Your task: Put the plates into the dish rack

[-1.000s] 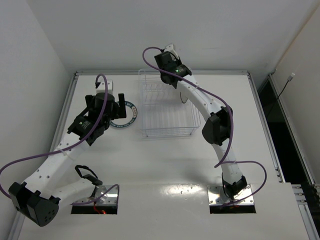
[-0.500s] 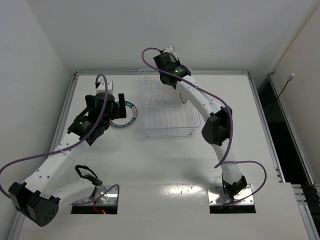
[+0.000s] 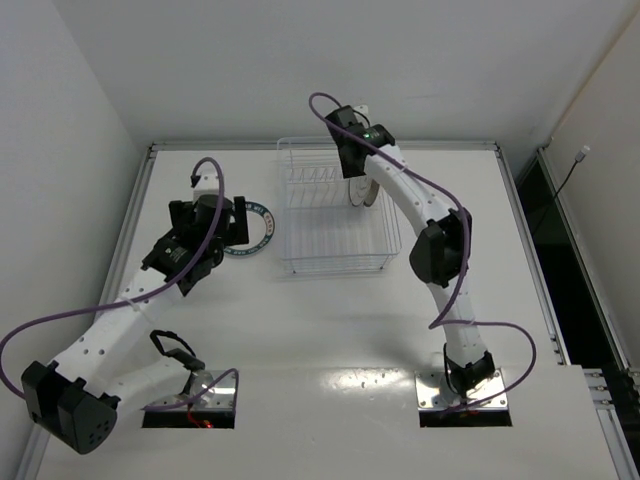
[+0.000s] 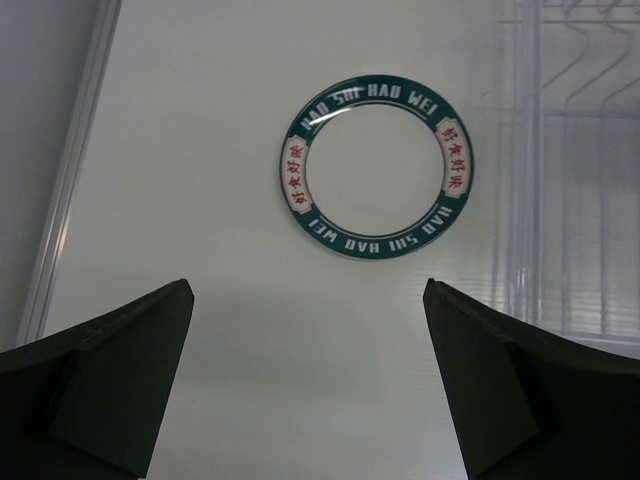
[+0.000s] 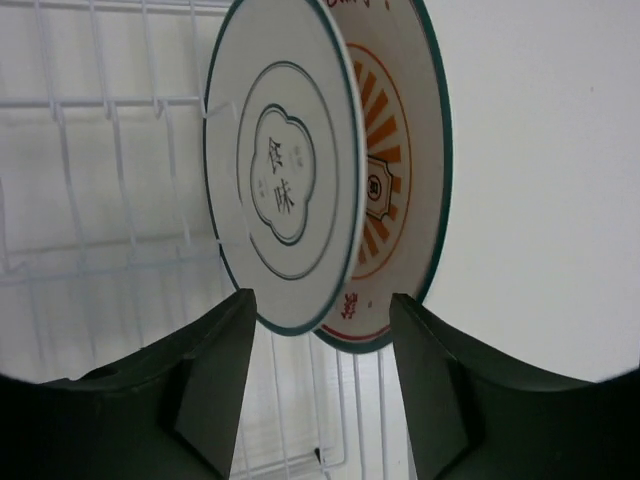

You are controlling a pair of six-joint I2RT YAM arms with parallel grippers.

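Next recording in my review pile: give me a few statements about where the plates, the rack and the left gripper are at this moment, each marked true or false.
1. The round white plate with the dark teal lettered rim lies flat on the white table. True.
2. The left gripper is shut on that plate. False: its jaws stand open and hold nothing.
3. The white plate with the thin dark ring and centre mark stands upright in the white wire dish rack. True.
4. The orange sunburst plate lies flat on the table. False: it stands upright in the rack, right beside the ringed plate.
5. All three plates are in the rack. False: the teal-rimmed one is outside it.
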